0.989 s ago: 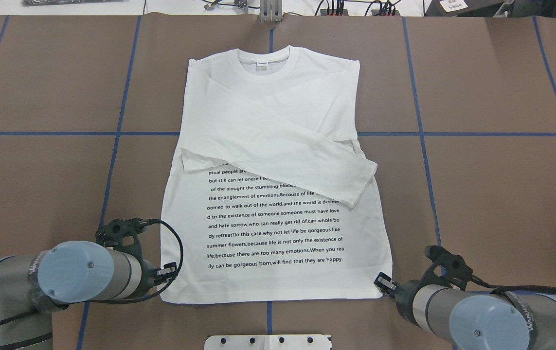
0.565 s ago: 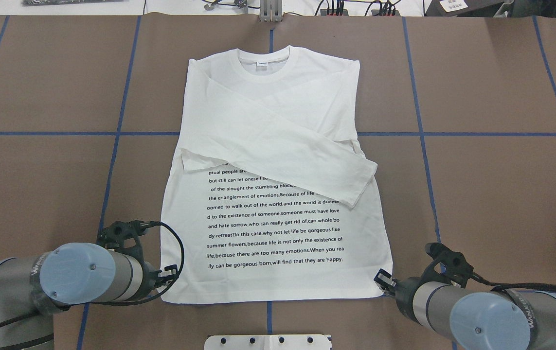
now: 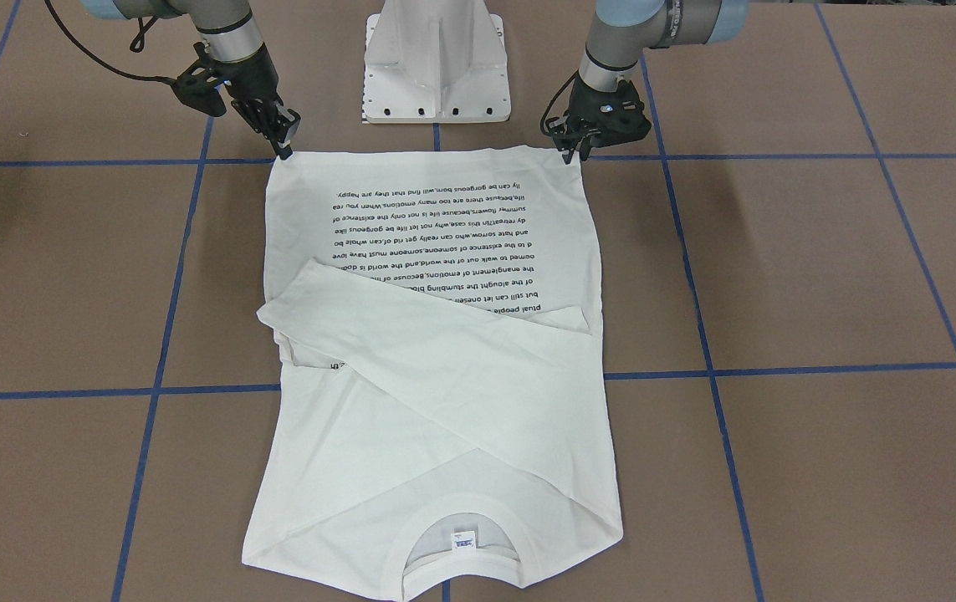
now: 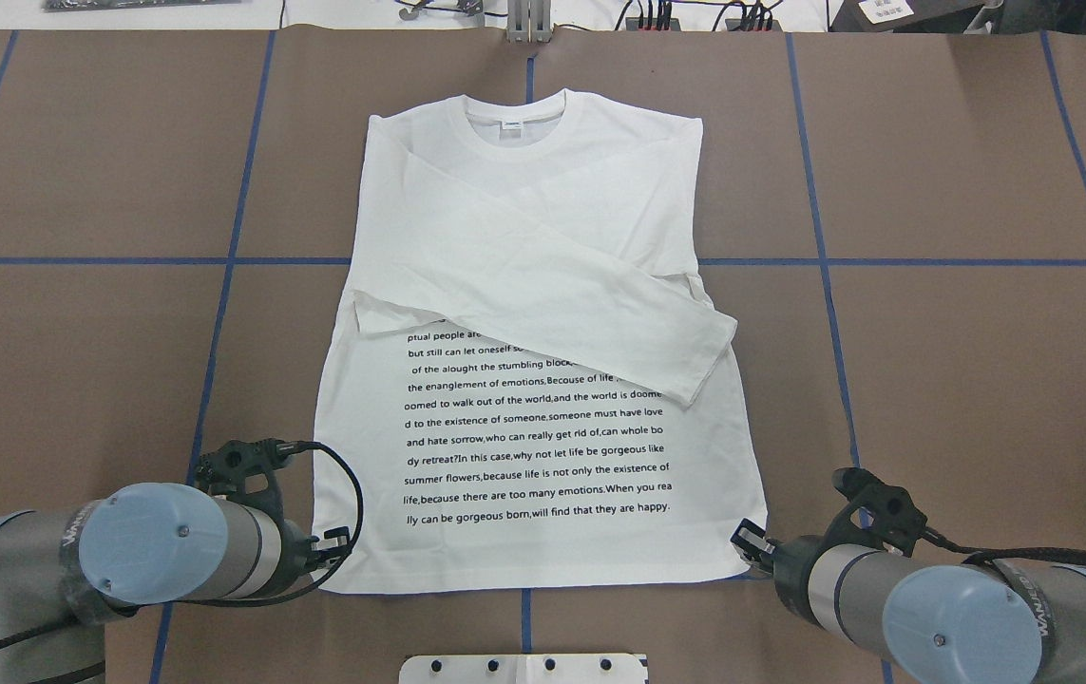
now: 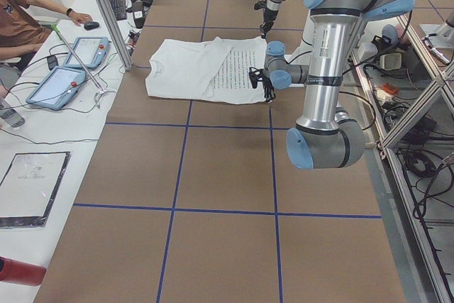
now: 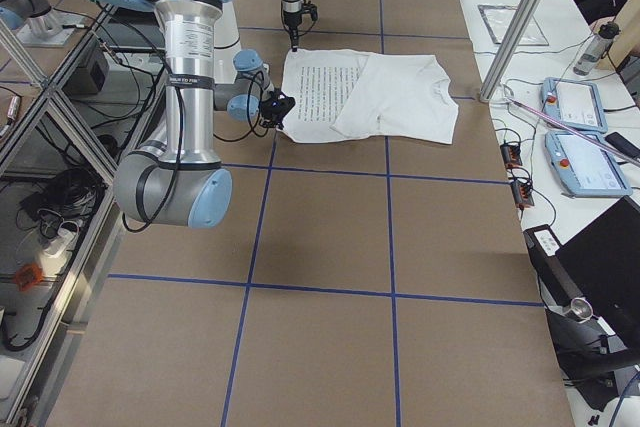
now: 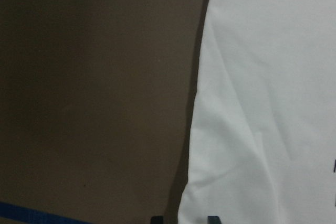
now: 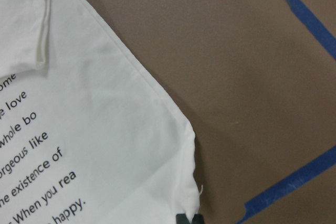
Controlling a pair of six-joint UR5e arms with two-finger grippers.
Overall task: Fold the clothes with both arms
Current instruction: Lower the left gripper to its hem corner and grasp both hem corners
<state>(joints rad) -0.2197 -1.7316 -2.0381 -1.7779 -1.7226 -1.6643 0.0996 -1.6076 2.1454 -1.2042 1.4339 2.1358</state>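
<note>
Worktop point(image 4: 961, 171): brown sheeting, marked into large squares by blue tape lines point(image 4: 980, 261).
Pedestal base point(image 3: 437, 58): white, bolted at the worktop's edge.
Side desk point(image 5: 42, 140): white, carrying two teach pendants point(image 5: 60, 84), cables and a keyboard point(image 5: 117, 3).
Person point(image 5: 21, 15): seated in an orange shirt, hand on a mouse point(image 5: 91, 25).
Frame post point(image 5: 106, 12): aluminium, slanting.

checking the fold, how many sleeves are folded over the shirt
2. The top sleeve slants across the shirt with its cuff at the robot's right; the bottom sleeve lies mostly hidden beneath, cuff peeking out at the robot's left.
</note>
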